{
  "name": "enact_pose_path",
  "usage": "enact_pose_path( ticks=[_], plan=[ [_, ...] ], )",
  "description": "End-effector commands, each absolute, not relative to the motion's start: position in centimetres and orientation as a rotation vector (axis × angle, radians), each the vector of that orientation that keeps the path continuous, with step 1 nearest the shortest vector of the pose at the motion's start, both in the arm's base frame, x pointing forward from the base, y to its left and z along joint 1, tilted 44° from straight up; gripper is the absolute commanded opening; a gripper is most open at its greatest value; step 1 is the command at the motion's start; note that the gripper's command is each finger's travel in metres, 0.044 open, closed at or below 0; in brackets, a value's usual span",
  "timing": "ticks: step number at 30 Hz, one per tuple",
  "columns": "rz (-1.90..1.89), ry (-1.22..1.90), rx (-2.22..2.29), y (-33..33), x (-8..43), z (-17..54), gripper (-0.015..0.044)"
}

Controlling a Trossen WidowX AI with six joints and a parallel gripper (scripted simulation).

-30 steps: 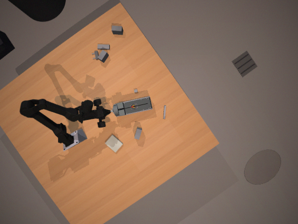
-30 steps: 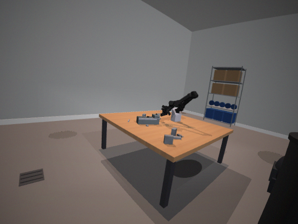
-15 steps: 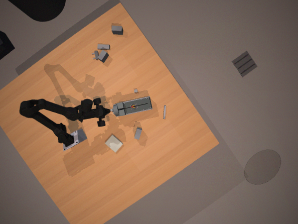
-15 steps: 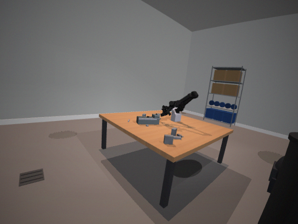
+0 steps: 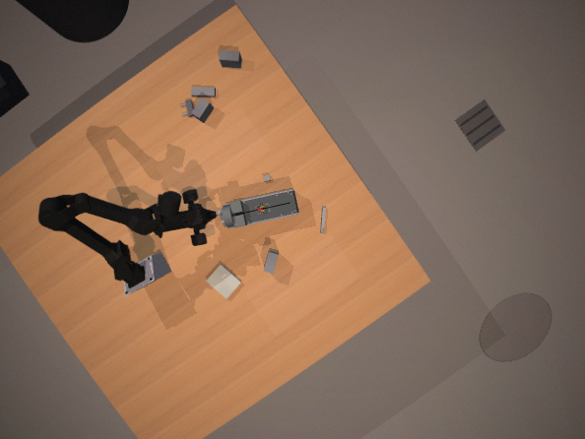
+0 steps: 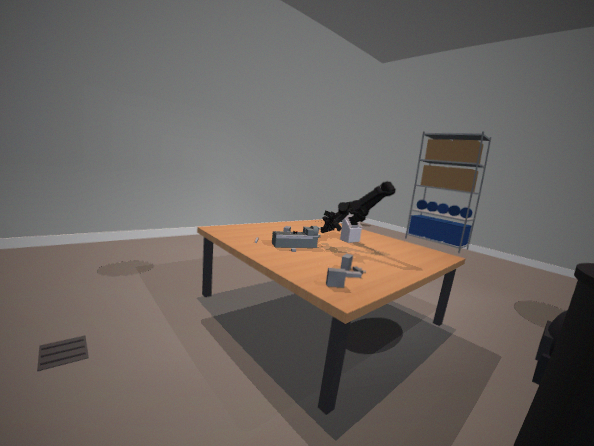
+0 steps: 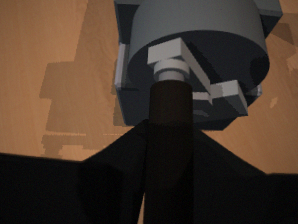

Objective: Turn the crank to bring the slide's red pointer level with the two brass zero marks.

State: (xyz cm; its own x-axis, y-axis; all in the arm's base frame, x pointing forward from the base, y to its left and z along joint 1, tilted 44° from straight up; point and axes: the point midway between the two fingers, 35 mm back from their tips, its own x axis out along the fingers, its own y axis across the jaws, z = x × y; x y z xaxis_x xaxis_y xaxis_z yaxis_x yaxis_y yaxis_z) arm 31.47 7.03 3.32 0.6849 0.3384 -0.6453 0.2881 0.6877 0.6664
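Observation:
The grey machine (image 5: 281, 203) (image 6: 295, 241) lies on the table, its round grey housing (image 5: 227, 216) (image 7: 200, 20) facing the arm. My gripper (image 5: 217, 215) (image 7: 165, 129) is shut on the dark brown crank handle (image 7: 171, 102) at that end. The handle joins a light grey crank arm (image 7: 192, 62), which slants down to the right from the handle in the wrist view. The red pointer (image 5: 260, 209) sits at the slot about midway along the machine's top. The brass marks beside it are too small to tell whether they are level with it.
A cream box (image 5: 224, 282) and a grey block (image 5: 271, 262) stand on one side of the machine. A small grey piece (image 5: 267, 178) lies on the other. A thin bar (image 5: 323, 219) lies past its far end. Several grey blocks, one of them upright (image 6: 346, 261), stand farther off.

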Motion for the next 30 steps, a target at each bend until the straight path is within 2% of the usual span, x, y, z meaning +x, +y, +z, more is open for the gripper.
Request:
enact_pose_path(
  ticks=[1,30],
  plan=[
    [0.053,0.841,0.837,7.9,31.7,3.5,0.0000],
    [0.053,0.842,0.839,10.8,31.6,0.1,0.0000]
  ],
)
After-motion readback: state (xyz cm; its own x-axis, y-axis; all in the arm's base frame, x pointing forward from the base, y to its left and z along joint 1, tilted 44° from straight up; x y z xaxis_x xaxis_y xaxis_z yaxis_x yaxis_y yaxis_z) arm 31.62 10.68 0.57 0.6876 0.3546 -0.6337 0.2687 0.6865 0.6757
